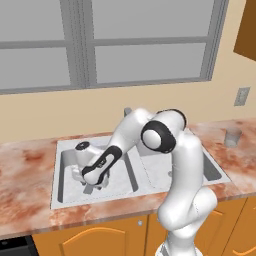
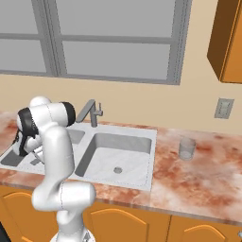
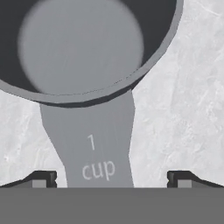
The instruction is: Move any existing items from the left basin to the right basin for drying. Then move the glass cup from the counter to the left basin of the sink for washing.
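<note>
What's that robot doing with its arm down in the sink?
It is reaching into the left basin for a small grey pot with "1 cup" on its handle. Its gripper hangs right over that handle, jaws wide open on either side, nothing grabbed yet. The glass cup waits on the counter, right of the sink.

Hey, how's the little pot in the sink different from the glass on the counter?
The pot is dark grey and opaque; the glass is see-through. The pot has a flat handle marked "1 cup"; the glass has none. The pot lies in the left basin; the glass stands on the counter. Both are small, round and open-topped.
</note>
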Tool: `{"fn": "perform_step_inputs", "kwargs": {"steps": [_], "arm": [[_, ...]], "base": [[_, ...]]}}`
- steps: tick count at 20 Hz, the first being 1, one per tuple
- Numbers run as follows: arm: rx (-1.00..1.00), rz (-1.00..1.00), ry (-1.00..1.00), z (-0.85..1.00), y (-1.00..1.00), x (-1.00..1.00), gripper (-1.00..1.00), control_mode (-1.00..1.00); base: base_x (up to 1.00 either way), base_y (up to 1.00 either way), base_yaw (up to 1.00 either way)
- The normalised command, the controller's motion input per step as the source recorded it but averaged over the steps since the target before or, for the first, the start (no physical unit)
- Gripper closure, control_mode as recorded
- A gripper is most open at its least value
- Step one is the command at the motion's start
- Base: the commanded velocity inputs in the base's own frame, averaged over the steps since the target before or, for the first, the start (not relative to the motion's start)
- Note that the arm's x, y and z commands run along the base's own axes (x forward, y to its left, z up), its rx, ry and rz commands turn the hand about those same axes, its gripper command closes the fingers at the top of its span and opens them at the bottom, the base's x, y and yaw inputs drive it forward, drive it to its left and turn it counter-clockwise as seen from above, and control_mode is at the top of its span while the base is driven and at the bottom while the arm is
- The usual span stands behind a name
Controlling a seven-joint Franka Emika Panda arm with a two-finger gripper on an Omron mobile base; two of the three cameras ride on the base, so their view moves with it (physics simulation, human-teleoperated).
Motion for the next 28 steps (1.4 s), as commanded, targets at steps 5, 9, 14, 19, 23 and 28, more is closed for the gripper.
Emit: {"fn": "perform_step_inputs", "kwargs": {"steps": [5, 9, 14, 19, 23, 28], "arm": [[0.0, 0.0, 0.0, -0.21, 0.01, 0.16, -1.0, -1.0], [0.0, 0.0, 0.0, -0.14, 0.06, 0.19, 1.0, -1.0], [0.0, 0.0, -0.01, 0.0, 0.0, 0.01, 1.0, -1.0], [0.01, 0.0, -0.06, 0.21, -0.06, -0.16, 1.0, -1.0], [0.0, -0.01, -0.11, 0.65, -0.16, -0.2, 1.0, -1.0], [0.0, -0.03, -0.08, 0.69, -0.26, -0.13, 1.0, -1.0]], "base": [[0.0, 0.0, 0.0], [0.0, 0.0, 0.0], [0.0, 0.0, 0.0], [0.0, 0.0, 0.0], [0.0, 0.0, 0.0], [0.0, 0.0, 0.0]]}}
